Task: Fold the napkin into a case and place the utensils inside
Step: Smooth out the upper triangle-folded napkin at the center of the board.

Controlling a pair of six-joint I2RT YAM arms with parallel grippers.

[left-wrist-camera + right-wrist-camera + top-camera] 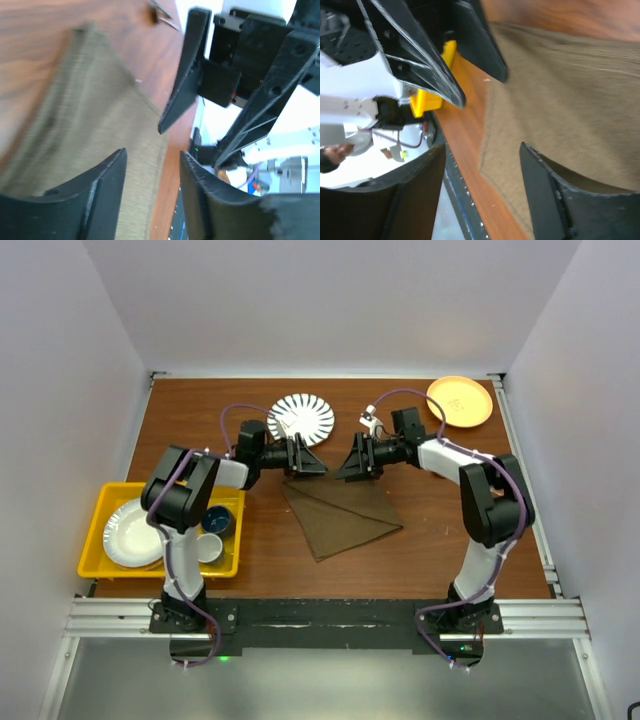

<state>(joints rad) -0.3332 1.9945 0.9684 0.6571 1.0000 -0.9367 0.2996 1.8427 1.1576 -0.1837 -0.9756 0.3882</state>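
Note:
The olive-brown napkin lies flat on the table, spread in a four-cornered shape with a diagonal crease across it. It also shows in the left wrist view and the right wrist view. My left gripper is open and empty just above the napkin's far left corner, and the napkin's hem lies below its fingers. My right gripper faces it over the far edge, open and empty. I cannot make out the utensils for certain; a thin shiny bit lies beyond the napkin.
A striped plate sits just behind the grippers. An orange plate is at the far right corner. A yellow tray at the left holds a white plate, a blue mug and a cup.

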